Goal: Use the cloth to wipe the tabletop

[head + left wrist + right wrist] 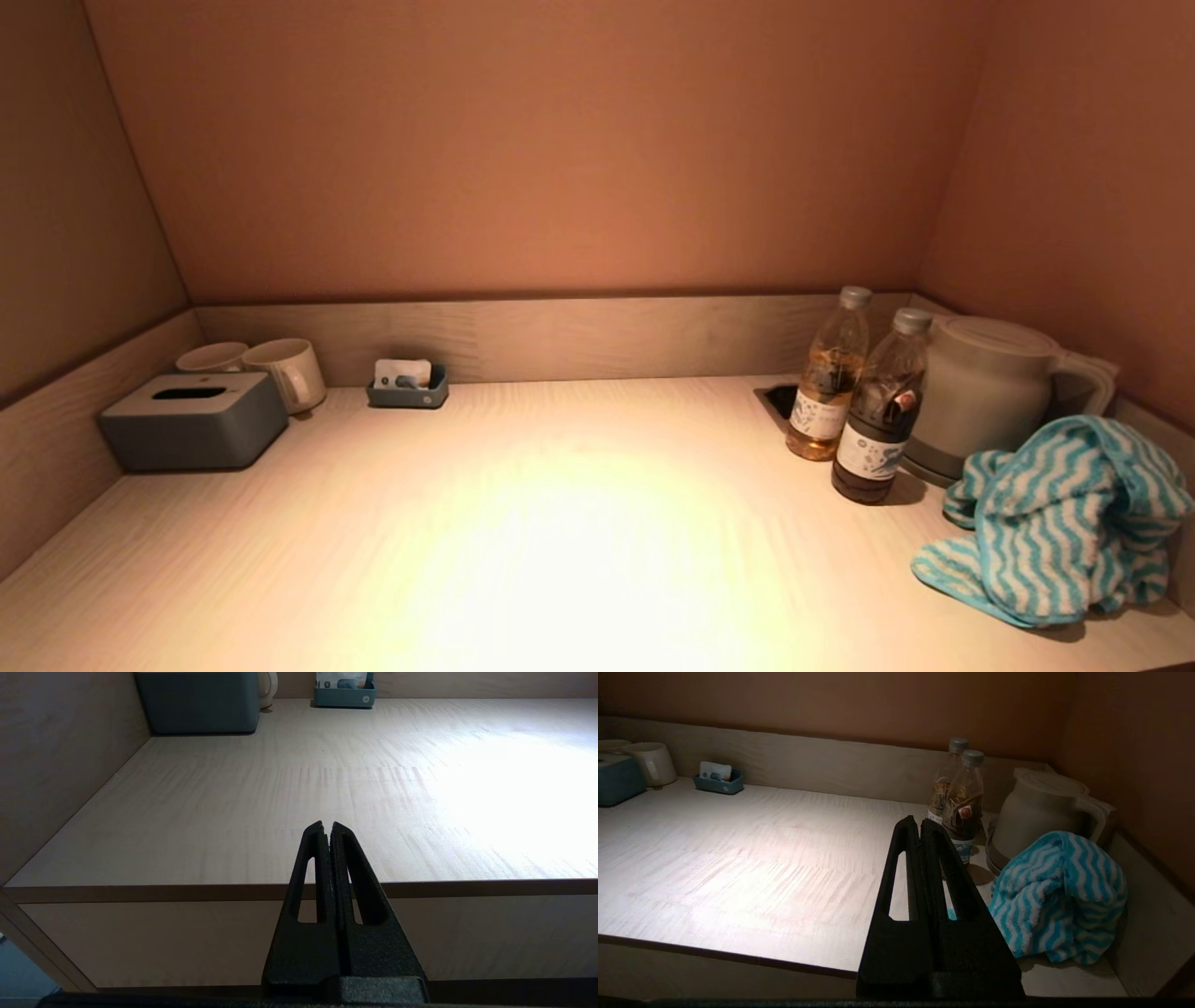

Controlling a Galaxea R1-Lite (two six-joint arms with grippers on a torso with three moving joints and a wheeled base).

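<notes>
At the near right corner of the tabletop (560, 523) lies the cloth (1055, 523), bunched, soft teal-and-white zigzag terry, just beside the smooth kettle (980, 392) and two clear plastic bottles (864, 401); the right gripper (923, 823) hangs before the near edge, fingers together, the left gripper (327, 826) likewise; I judge the right should open wide, pinch a high fold, and draw clear of the bottles.

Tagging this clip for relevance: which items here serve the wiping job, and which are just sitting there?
Job:
crumpled blue-and-white striped cloth
pale wooden tabletop
right gripper, shut, nearest

Bystanders:
grey tissue box
two white mugs
two bottles
grey kettle
small blue tray
</notes>
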